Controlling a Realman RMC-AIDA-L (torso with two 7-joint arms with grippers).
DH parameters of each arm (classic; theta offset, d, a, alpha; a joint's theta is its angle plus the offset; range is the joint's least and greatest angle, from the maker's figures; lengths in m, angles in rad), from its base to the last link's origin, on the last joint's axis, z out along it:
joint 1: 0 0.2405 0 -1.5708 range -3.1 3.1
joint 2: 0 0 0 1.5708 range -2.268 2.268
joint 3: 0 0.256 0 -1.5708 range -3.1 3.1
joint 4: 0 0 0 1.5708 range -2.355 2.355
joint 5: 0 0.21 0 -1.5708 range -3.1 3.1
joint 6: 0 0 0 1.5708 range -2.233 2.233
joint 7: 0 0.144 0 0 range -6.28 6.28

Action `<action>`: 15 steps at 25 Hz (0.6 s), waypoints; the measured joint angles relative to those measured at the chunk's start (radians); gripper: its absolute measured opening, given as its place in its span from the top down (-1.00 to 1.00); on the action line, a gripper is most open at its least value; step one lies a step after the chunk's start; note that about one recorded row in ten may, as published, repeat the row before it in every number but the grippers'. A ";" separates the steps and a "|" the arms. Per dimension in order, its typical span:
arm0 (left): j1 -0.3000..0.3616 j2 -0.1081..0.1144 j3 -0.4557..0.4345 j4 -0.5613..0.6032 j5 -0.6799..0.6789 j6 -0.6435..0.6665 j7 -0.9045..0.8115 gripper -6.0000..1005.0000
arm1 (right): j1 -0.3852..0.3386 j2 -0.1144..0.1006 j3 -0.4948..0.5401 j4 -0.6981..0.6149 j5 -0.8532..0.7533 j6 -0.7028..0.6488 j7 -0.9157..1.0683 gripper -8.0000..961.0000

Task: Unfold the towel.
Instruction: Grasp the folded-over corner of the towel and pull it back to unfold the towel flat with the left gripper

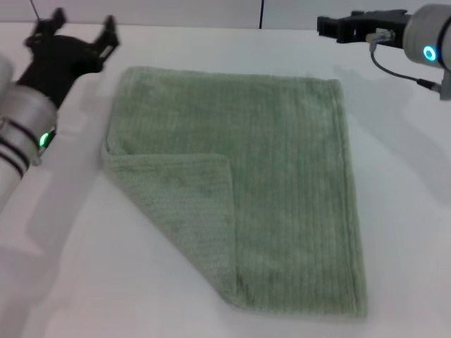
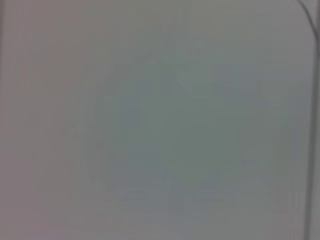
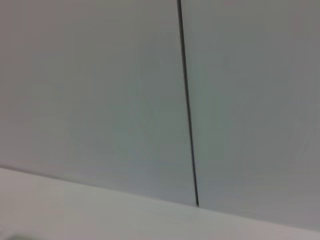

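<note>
A white table (image 1: 63, 282) is lying before a pale wall with two dark seams (image 3: 187, 110), and the towel (image 1: 282, 183) is resting flat at its middle. The near-left corner is lying folded over as a triangular flap (image 1: 187, 211), its tip pointing inward (the rest is lying spread, ribbed lines running away from the robot). The left gripper (image 1: 70, 32) is hovering with fingers spread beyond the towel's far-left corner, nearer the flap. The right gripper (image 1: 331, 27) is hanging past the far-right corner; whether its fingers are parted I cannot tell.
</note>
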 joint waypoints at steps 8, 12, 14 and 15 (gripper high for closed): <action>0.041 0.088 0.027 -0.485 0.082 -0.623 -0.002 -0.64 | 0.098 0.009 0.082 -0.079 0.004 0.135 -0.087 0.15; 0.044 0.100 0.028 -0.634 0.078 -0.852 0.057 -0.63 | 0.115 0.010 0.124 -0.116 0.005 0.142 -0.073 0.40; 0.020 0.067 0.017 -0.704 0.069 -1.049 0.181 -0.63 | 0.136 0.009 0.157 -0.143 0.005 0.158 -0.047 0.49; 0.020 0.067 0.017 -0.704 0.069 -1.049 0.181 -0.63 | 0.136 0.009 0.157 -0.143 0.005 0.158 -0.047 0.53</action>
